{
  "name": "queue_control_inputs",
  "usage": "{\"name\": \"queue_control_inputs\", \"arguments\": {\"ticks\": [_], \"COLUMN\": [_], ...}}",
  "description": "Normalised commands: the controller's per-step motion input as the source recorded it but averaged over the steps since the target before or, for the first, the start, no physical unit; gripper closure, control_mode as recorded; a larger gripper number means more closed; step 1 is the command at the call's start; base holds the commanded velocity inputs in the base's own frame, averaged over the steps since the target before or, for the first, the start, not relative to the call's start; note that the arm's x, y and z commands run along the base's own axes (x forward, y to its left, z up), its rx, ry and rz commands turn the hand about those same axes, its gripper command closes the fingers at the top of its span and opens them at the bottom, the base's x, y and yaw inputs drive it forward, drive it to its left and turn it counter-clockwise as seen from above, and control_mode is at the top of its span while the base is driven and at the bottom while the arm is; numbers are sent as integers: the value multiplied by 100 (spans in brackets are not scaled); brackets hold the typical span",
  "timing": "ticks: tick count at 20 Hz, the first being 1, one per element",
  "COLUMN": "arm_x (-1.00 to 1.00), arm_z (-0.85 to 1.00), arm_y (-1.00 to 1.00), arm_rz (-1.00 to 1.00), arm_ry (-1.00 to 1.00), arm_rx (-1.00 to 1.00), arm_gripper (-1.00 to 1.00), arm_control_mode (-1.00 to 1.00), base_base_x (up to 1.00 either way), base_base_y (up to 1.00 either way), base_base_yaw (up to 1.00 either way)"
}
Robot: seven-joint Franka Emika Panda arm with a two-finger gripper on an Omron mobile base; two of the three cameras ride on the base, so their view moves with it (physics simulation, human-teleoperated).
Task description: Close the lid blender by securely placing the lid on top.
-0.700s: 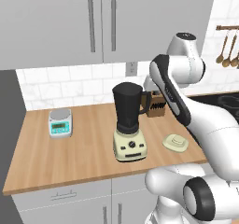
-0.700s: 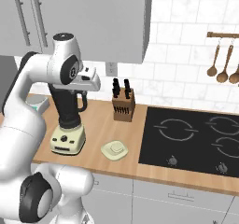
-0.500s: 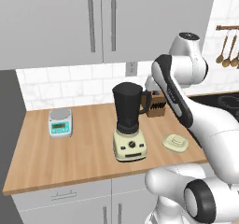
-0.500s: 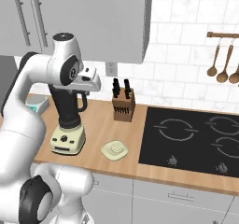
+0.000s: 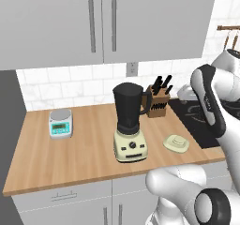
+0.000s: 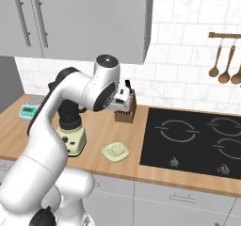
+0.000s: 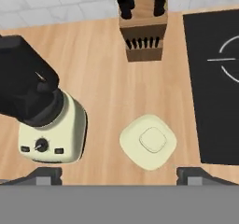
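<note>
1. Left base view: the tall dark grey-black tapered blender (image 5: 130, 125) with a side handle sits on its cream base, black dial and buttons facing front, about mid-counter on the light wooden countertop (image 5: 70, 153). Its jar top is open. The small pale cream-yellow rounded-square lid (image 5: 176, 143) with the raised knob lies flat on the wood just to the right of the blender base, near the edge of the black glass cooktop (image 5: 197, 123). A wooden knife block with black handles (image 5: 159, 102) stands behind the blender near the wall, and a small grey-and-teal kitchen scale (image 5: 61, 123) sits well off to the left. The white arm fills the right side of this view; I can't make out the fingers here.

2. Right base view: same layout from the other side. The lid (image 6: 116, 151) rests on the counter between the blender (image 6: 70, 126) and the cooktop (image 6: 193, 140). The arm arches over the blender and hides part of the jar, with the hand up high in front of the knife block (image 6: 126, 108). Wooden spoons (image 6: 223, 65) hang on a wall rail at the right.

3. Hand view: looking down, the lid (image 7: 148, 141) sits right of and below centre, clear of everything. The gripper (image 7: 119, 174) has its two dark tips spread wide apart with nothing between them, well above the lid. The blender (image 7: 42, 115) is at left, the knife block (image 7: 142, 27) up top.
</note>
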Motion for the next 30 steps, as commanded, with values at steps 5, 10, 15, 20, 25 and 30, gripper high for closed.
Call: {"name": "queue_control_inputs", "arguments": {"ticks": [5,10,15,20,25,30], "arm_x": [0,5,18,10,2,12], "arm_z": [-62,-76,-69,-58,-22,-17], "arm_y": [-84,-10,0,0,21,21], "arm_rz": [31,20,17,14,5,3], "arm_ry": [0,3,6,0,6,1], "arm_rx": [-10,-18,-13,-3,0,0], "arm_gripper": [-100,-100,-100,-100,-100,-100], "arm_control_mode": [-100,-100,-100,-100,-100,-100], "base_base_x": [0,0,0,0,0,0], "base_base_y": [0,0,0,0,0,0], "base_base_yaw": [0,0,0,0,0,0]}}
